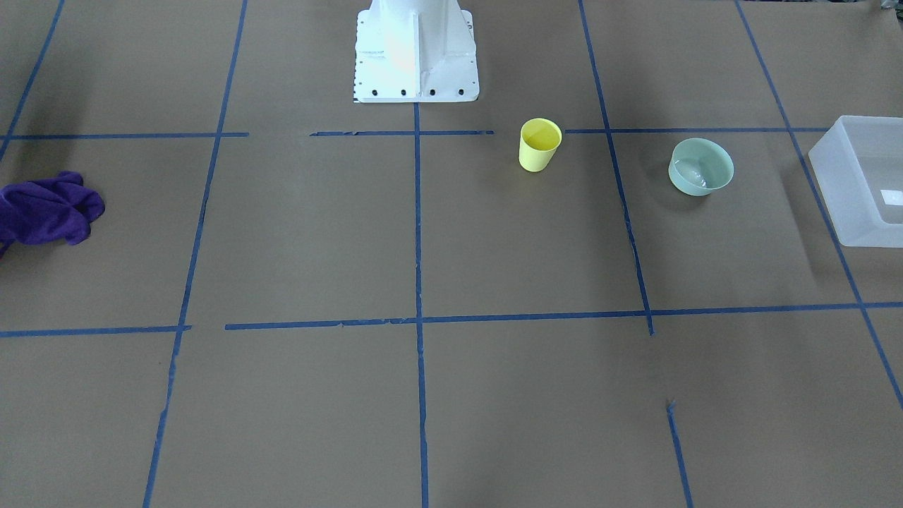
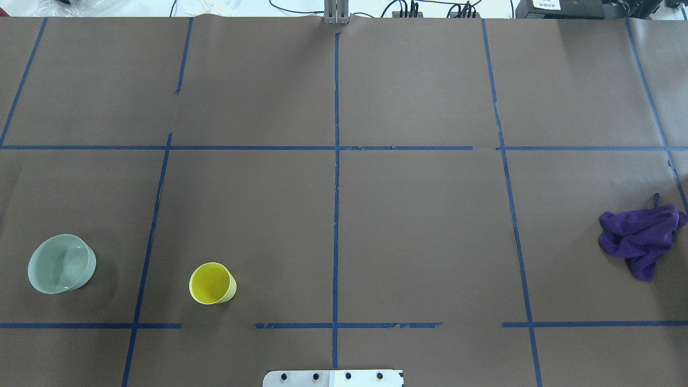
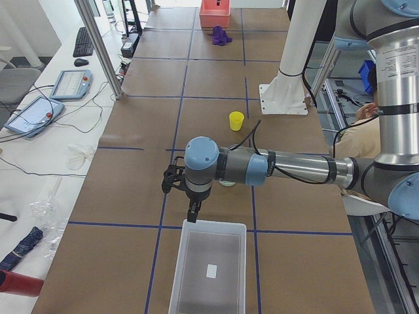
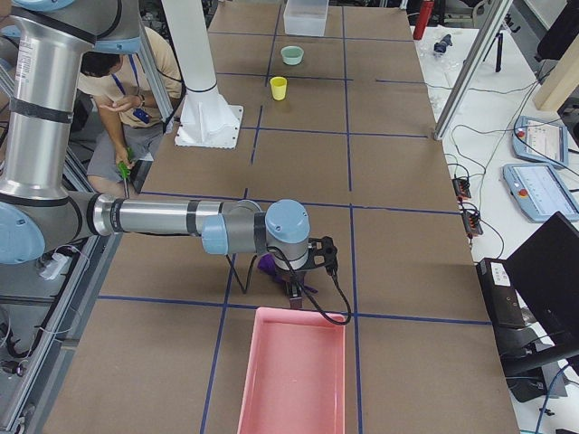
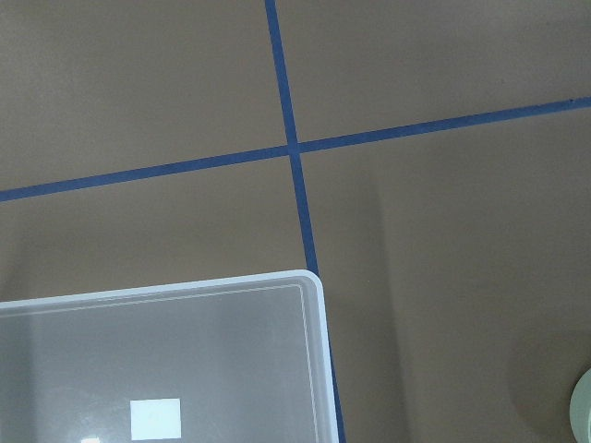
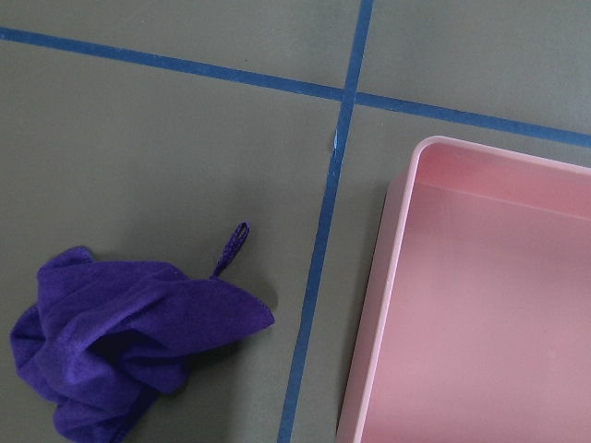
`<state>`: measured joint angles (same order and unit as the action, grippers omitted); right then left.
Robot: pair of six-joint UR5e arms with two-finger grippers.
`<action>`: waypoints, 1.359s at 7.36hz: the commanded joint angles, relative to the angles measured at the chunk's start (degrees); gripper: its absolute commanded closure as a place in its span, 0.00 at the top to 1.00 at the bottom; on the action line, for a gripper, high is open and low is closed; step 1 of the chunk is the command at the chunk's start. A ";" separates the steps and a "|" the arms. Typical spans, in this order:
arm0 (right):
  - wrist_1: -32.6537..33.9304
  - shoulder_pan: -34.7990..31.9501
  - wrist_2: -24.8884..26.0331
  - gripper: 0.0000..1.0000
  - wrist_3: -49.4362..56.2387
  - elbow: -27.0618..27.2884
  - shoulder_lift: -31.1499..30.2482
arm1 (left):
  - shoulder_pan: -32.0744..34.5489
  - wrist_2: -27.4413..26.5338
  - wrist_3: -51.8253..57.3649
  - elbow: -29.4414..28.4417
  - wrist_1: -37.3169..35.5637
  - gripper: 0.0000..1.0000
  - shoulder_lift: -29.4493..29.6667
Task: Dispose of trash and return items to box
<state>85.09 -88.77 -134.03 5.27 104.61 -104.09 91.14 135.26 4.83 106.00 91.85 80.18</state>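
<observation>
The yellow cup (image 1: 540,144) stands upright on the brown table, also in the overhead view (image 2: 212,283). The mint-green bowl (image 1: 700,166) stands upright beside it, nearer the box, also overhead (image 2: 62,263). The frosted-white box (image 1: 846,201) sits at the table's end on my left, with its label showing in the left wrist view (image 5: 319,351). My left gripper (image 3: 192,213) hangs above the box's near rim (image 3: 213,224); I cannot tell whether it is open. My right gripper (image 4: 294,291) hangs at the other end, and I cannot tell its state either.
A crumpled purple cloth (image 6: 129,341) lies next to a pink bin (image 6: 480,314) at the table's end on my right, also overhead (image 2: 639,236). The white robot base (image 1: 416,56) stands at the table's back middle. Blue tape lines cross the table.
</observation>
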 commanded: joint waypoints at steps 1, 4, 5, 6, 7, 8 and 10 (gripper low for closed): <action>-0.10 0.00 0.00 1.00 0.00 0.16 -0.06 | -0.17 -0.09 0.00 0.00 0.17 1.00 0.68; 0.08 0.35 -1.04 1.00 -0.09 0.68 0.64 | -1.48 -0.70 -0.09 -0.35 5.32 1.00 1.64; -0.01 0.61 -4.88 1.00 -0.52 2.25 0.64 | -2.54 -0.44 -0.35 -0.18 9.28 1.00 2.78; -1.14 0.62 -5.27 1.00 -0.62 3.57 1.17 | -5.59 -0.53 -0.53 -0.01 11.75 1.00 3.40; -5.77 0.62 -5.10 1.00 -0.53 3.32 1.52 | -6.23 -0.53 -0.79 -0.18 14.30 1.00 7.23; -10.08 0.53 -5.01 1.00 -1.05 3.23 1.52 | -6.24 -0.53 -0.79 -0.44 16.15 1.00 9.53; -10.47 0.53 -5.18 1.00 -3.86 2.71 2.75 | -7.03 2.52 -2.45 -0.01 28.58 1.00 11.40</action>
<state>75.45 -88.23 -139.12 2.70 107.68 -102.03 84.67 135.53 3.57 105.48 112.90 90.55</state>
